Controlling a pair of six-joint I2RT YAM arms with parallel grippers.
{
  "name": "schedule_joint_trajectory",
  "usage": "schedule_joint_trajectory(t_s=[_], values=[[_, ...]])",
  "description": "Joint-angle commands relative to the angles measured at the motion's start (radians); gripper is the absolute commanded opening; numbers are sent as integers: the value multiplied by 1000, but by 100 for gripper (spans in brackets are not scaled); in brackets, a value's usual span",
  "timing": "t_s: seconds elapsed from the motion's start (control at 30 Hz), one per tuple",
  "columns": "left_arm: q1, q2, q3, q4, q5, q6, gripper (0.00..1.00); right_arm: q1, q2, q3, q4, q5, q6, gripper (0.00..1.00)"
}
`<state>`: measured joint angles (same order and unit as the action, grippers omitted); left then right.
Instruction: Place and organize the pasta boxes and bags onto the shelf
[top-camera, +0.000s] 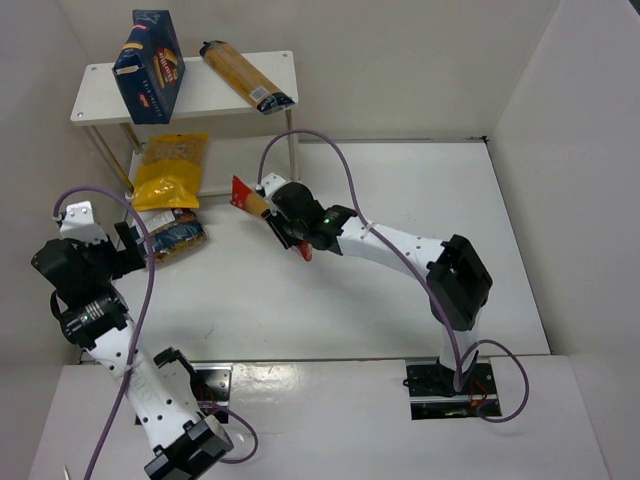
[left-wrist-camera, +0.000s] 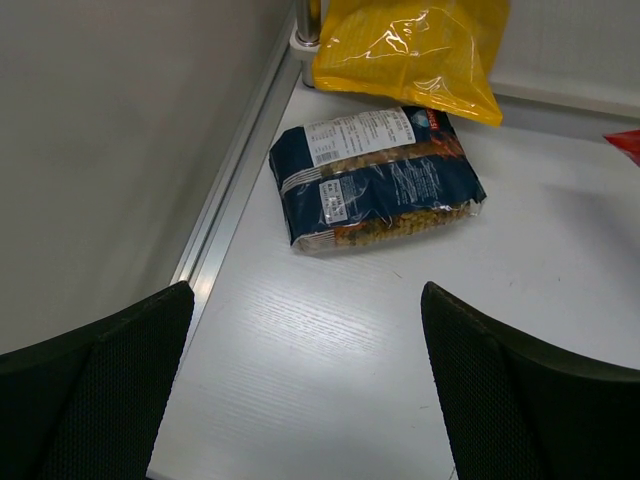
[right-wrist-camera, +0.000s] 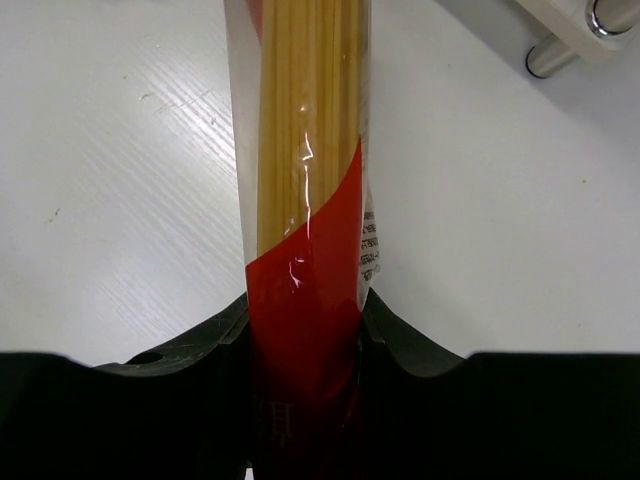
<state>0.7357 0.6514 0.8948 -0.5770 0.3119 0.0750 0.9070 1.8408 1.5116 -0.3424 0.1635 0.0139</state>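
The dark blue carton (top-camera: 148, 65) stands on the top board of the white shelf (top-camera: 98, 103), with the clear spaghetti pack (top-camera: 246, 77) lying next to it. The yellow pouch (top-camera: 172, 170) (left-wrist-camera: 410, 50) lies on the lower board. The plump dark blue bag (top-camera: 172, 232) (left-wrist-camera: 375, 180) lies on the table in front of the shelf. My left gripper (top-camera: 140, 245) (left-wrist-camera: 305, 380) is open and empty, just short of that bag. My right gripper (top-camera: 285, 215) (right-wrist-camera: 305, 330) is shut on the red spaghetti pack (top-camera: 255, 203) (right-wrist-camera: 305, 200), held right of the yellow pouch.
A side wall runs close along the left of the blue bag and my left arm. A shelf leg (left-wrist-camera: 308, 20) stands at the back left corner, and another leg's foot (right-wrist-camera: 570, 40) is to the right of the spaghetti's far end. A wall bounds the table on the right.
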Motion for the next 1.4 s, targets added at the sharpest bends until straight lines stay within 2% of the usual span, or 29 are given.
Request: schedule_joint_trajectory(t_s=[0.0,0.2,0.37,0.63,0.93,1.13,1.37], values=[[13,11,-2,39,9,-11,100,47,-15,88,193,139,4,0],[40,22,-2,29,29,0,100,47,35,170,241,203,17,0],[60,22,-2,29,38,0,100,47,118,242,376,313,-20,0],[70,4,-11,29,38,9,100,27,279,389,425,380,17,0],[88,4,-11,29,47,9,100,-57,480,683,335,413,86,0],[88,4,-11,29,47,9,100,-89,564,801,310,438,104,0],[97,4,-11,29,56,19,100,-111,669,999,181,436,156,0]])
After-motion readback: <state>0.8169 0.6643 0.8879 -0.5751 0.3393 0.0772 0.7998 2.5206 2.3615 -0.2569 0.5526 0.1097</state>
